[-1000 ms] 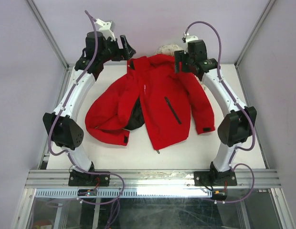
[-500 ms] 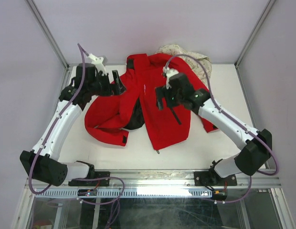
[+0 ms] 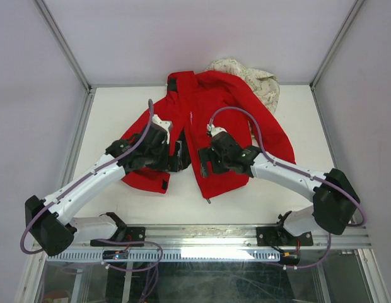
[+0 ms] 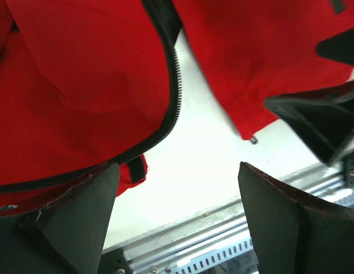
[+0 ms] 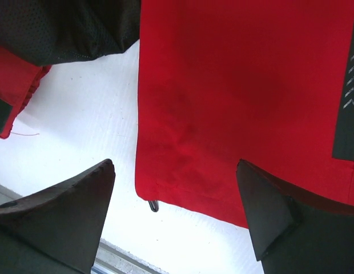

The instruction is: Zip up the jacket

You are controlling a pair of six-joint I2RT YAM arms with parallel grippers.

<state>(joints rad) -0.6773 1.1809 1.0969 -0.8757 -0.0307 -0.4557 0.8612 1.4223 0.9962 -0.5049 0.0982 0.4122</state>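
The jacket (image 3: 214, 113) lies unzipped on the desk (image 3: 120, 107); we judge it soft, light, slippery. Both jaws stand open, empty. We would pinch the hem corners beside the zipper (image 4: 176, 85).

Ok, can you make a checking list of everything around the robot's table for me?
Surface: white table, with clothes lying on it.
Job's things: red jacket lying flat, front unzipped, dark lining showing; zipper pull at the bottom hem.
Clutter: cream flowery garment peeking out behind the jacket at the far edge.
Grippers: left tool open, empty, over the zipper teeth; right tool open, empty, over the hem.
Cables: purple cables loop along both arms.
Surroundings: pale walls; metal rail at the near edge.
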